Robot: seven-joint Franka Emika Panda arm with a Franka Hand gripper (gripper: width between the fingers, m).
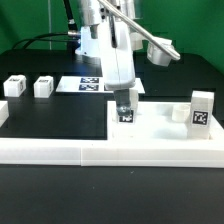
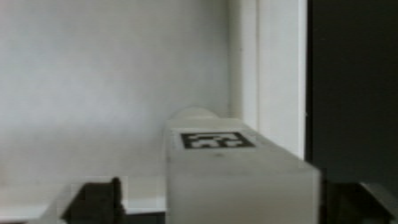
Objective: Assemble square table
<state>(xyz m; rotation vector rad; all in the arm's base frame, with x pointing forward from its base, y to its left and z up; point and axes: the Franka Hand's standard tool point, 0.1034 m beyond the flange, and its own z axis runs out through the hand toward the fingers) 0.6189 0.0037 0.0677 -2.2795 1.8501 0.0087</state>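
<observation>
Black fingers (image 2: 98, 196) of the gripper (image 2: 231, 197) sit either side of a white leg (image 2: 240, 170). In the wrist view there's a visible gap btwn each finger and the leg's flanks, so the jaws are open and hold nothing. The leg's side face carries a black-and-white tag (image 2: 217, 140), and its far end looks rounded.

In the exterior view the gripper (image 1: 125, 103) hangs straight down over that leg (image 1: 127, 113), w/ the tips low around its upper part. The leg stands upright on the square tabletop (image 1: 160, 127), at the corner twd the exterior view's left and near side. Whether it sits in a corner hole can't be told. In the wrist view the tabletop (image 2: 107, 80) is a plain white surface behind the leg, w/ a raised rim along one edge and the black table (image 2: 356, 70) past it.

A second leg (image 1: 200, 108) stands upright at the tabletop's corner twd the exterior view's right, tag facing the camera, well apart from the gripper. Two more legs (image 1: 14, 86) (image 1: 43, 87) sit on the black table (image 1: 50, 120) at the exterior view's left, near each other and off the tabletop.

The marker board (image 1: 90, 83) lies flat behind, just beside the arm (image 1: 110, 45). The long white border rail (image 1: 60, 152) runs along the front edge, touching the tabletop's near side.
</observation>
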